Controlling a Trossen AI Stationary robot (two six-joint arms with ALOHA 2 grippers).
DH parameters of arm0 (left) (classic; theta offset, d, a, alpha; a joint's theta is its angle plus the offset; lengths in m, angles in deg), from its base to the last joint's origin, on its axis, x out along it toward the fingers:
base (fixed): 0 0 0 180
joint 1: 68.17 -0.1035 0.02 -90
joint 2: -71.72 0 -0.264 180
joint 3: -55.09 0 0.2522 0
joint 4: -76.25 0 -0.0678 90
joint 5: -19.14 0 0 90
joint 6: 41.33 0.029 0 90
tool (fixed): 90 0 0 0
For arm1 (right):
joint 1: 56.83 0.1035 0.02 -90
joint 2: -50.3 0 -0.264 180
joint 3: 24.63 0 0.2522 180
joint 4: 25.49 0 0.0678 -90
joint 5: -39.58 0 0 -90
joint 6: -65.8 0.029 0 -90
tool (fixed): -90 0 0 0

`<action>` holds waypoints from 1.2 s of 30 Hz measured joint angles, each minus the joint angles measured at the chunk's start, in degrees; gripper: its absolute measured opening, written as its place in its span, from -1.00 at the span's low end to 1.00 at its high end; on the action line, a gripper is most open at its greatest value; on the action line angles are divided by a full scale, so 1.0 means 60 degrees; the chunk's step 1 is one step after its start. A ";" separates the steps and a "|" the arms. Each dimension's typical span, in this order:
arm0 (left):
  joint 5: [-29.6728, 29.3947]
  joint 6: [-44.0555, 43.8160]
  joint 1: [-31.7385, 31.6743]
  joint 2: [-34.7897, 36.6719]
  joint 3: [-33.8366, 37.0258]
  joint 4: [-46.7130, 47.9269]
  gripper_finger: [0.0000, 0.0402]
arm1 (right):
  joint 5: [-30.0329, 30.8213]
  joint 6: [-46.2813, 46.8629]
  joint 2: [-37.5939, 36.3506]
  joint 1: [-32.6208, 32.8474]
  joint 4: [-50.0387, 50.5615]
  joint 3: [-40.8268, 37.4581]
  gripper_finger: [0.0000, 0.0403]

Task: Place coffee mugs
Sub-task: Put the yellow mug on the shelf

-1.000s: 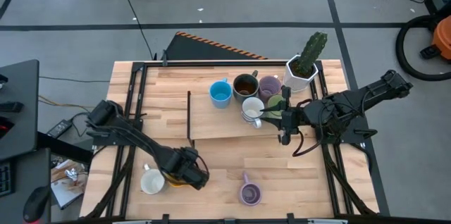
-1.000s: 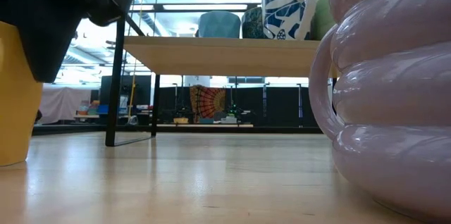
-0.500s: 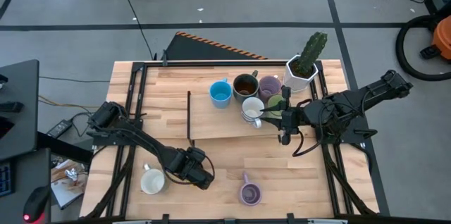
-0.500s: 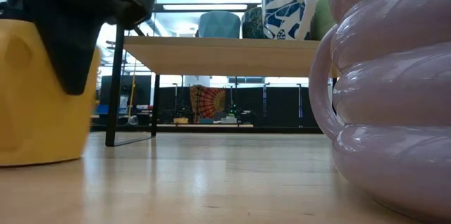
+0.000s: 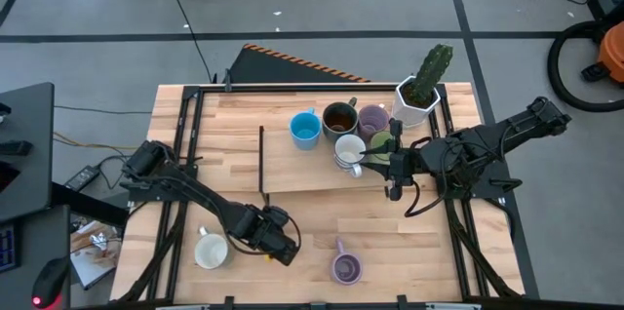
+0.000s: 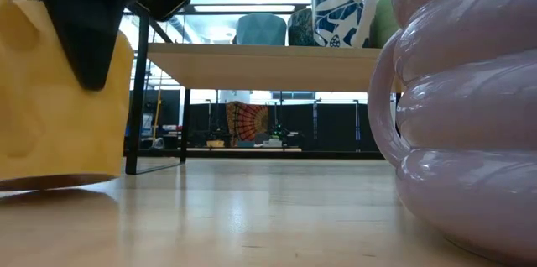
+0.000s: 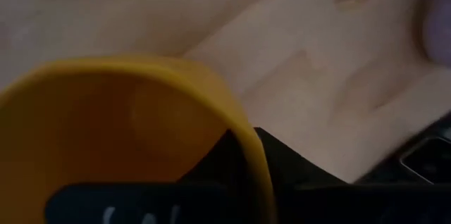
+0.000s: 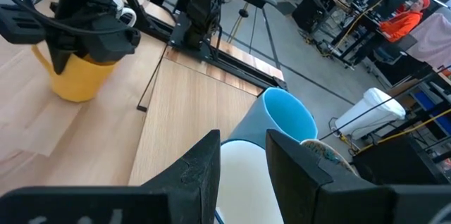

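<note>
One orange mug point(image 8: 79, 75), plain yellow-orange, you see pinched by its rim in the left gripper point(image 8: 90, 37); right gripper point(image 8: 243, 160) fingers spread.

yellow mug point(image 6: 59, 99) | blue mug point(image 5: 305, 130) | purple mug point(image 5: 346, 268) | white mug, blue pattern point(image 6: 344, 13)

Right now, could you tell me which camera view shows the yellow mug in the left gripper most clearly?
The right wrist view: the yellow mug shows whole, hanging from the left gripper. The low view crops it at the picture's edge, just off the table. The left wrist view shows only its rim and inside. In the high view the gripper hides it.
</note>
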 joint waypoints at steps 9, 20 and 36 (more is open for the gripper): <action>0.0279 0.0024 0.0005 -0.0006 -0.0515 0.0094 -0.83 | 0.0000 0.0004 0.0002 0.0000 0.0058 0.0000 -0.40; 0.0046 0.1585 -0.0007 -0.0002 -0.3037 0.1681 -0.83 | 0.0063 -0.0012 -0.0001 0.0000 0.0109 0.0000 -0.40; -0.1778 0.5629 -0.1268 0.0027 -0.5827 0.3655 -0.83 | 0.1344 0.0538 -0.1165 0.0575 0.0807 0.0000 -0.40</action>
